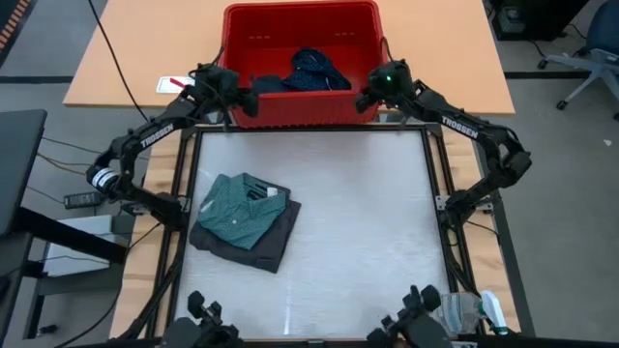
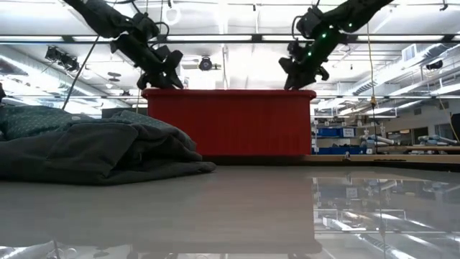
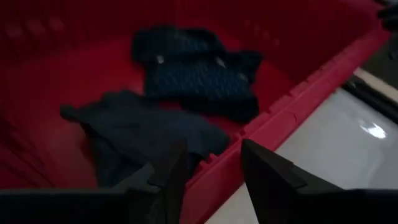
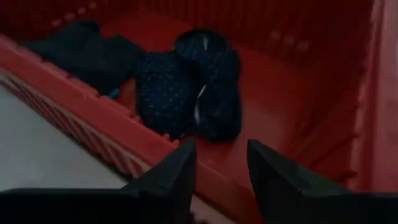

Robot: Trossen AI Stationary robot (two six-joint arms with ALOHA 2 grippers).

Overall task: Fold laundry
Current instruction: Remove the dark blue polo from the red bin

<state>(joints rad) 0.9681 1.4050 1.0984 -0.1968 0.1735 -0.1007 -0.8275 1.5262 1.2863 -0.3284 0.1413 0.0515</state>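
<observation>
A red plastic basket [image 1: 300, 17] stands past the table's far edge. In it lie a navy dotted piece [image 1: 314, 70] [image 3: 193, 74] [image 4: 186, 87] and a plain dark piece [image 1: 269, 84] [image 3: 143, 130], crumpled on the basket floor. My left gripper [image 1: 247, 101] [image 3: 214, 174] hovers open above the basket's near left corner. My right gripper [image 1: 368, 100] [image 4: 221, 171] hovers open above its near right corner. Neither has anything between its fingers. On the table's left, a folded teal dotted shirt [image 1: 240, 208] rests flat on a folded charcoal grey piece [image 1: 269, 244].
The basket's near wall [image 3: 280, 118] [image 4: 93, 87] runs just below both grippers. Dark fixtures [image 1: 208, 324] [image 1: 416, 324] and a clear bottle [image 1: 474, 314] sit at the near edge. A white card [image 1: 179, 85] lies on the wooden top left of the basket. The table's middle and right [image 1: 368, 222] are bare.
</observation>
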